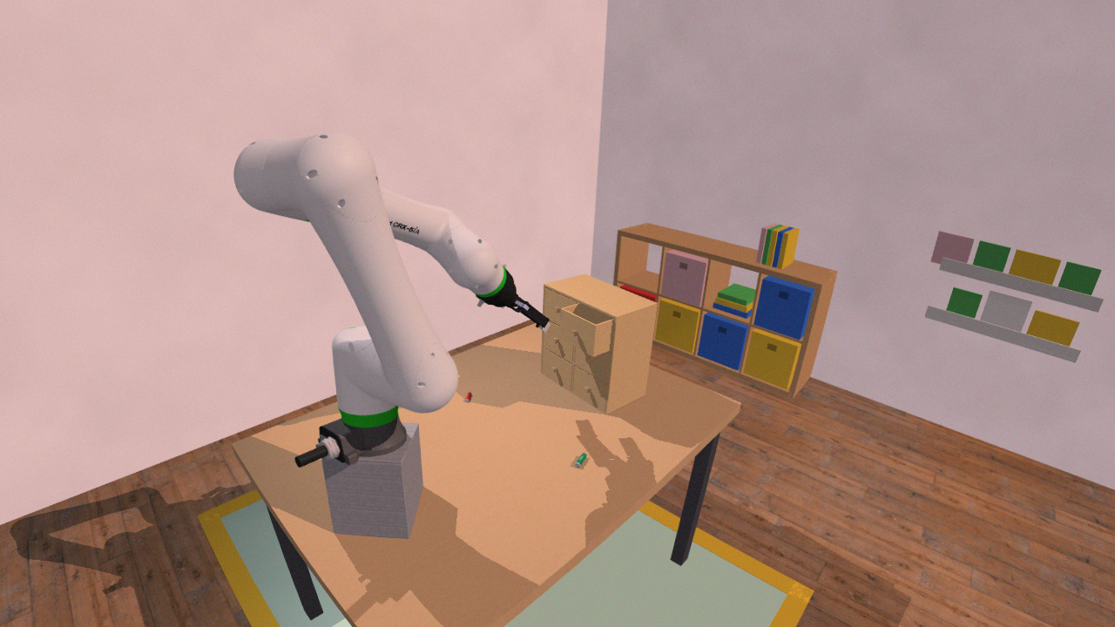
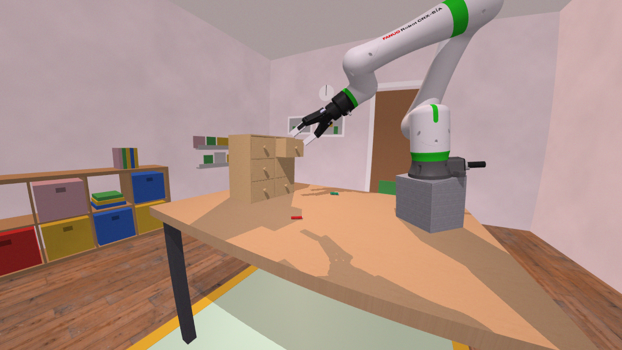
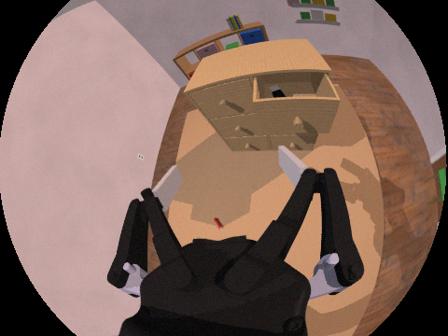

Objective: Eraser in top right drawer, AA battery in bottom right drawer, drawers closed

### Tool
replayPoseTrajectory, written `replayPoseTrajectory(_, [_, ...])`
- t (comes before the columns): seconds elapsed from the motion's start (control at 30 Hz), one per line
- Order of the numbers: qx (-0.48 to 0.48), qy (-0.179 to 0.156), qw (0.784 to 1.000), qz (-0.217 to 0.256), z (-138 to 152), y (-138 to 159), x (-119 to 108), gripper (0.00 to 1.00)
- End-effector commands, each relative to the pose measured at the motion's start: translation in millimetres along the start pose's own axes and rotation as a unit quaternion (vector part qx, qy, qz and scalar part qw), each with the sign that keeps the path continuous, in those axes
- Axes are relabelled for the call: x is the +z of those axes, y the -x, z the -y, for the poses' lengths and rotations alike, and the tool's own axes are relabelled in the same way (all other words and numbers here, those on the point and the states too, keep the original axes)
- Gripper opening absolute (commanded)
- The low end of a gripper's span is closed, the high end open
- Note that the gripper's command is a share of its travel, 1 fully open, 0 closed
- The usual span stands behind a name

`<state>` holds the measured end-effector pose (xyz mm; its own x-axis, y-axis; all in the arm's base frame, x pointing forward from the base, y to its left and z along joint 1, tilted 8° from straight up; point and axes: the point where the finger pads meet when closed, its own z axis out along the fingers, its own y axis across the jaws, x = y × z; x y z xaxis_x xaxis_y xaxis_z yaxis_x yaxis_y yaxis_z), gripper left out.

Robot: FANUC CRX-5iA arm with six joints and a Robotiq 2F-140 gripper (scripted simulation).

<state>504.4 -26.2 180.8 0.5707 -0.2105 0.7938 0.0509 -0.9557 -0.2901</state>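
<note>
The small wooden chest (image 1: 613, 340) stands at the far side of the table. Its top-row right drawer (image 1: 590, 326) is pulled partly out; the other drawers are in. In the wrist view a small dark thing (image 3: 278, 91), likely the eraser, lies inside this open drawer (image 3: 291, 89). A green cylinder with a silver end, likely the AA battery (image 1: 579, 461), lies on the table near the front right edge, also in the exterior view (image 2: 334, 193). My gripper (image 1: 543, 320) is open and empty, tilted toward the chest, just in front of the closed top-row left drawer.
A small red thing (image 1: 468, 396) lies on the table between the arm's base and the chest, also in the wrist view (image 3: 218, 222). The arm's grey pedestal (image 1: 374, 487) stands at the table's near left. A shelf with coloured boxes (image 1: 720, 307) stands behind the table.
</note>
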Motion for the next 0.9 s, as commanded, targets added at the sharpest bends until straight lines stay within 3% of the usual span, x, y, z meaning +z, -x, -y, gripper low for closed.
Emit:
replayPoseTrajectory(0.0, [-0.009,0.076,0.99,-0.116,-52,7,-12,1.0])
replayPoseTrajectory(0.07, [-0.009,0.076,0.99,-0.116,-52,7,-12,1.0])
replayPoseTrajectory(0.1, [-0.013,0.113,0.981,-0.157,-63,12,-18,1.0])
replayPoseTrajectory(0.23, [-0.018,0.169,0.967,-0.19,-89,23,-34,1.0])
replayPoseTrajectory(0.33, [-0.019,0.176,0.965,-0.194,-91,24,-35,1.0])
replayPoseTrajectory(0.37, [-0.019,0.176,0.965,-0.194,-91,24,-35,0.0])
replayPoseTrajectory(0.87, [-0.019,0.176,0.965,-0.194,-91,24,-35,0.0])
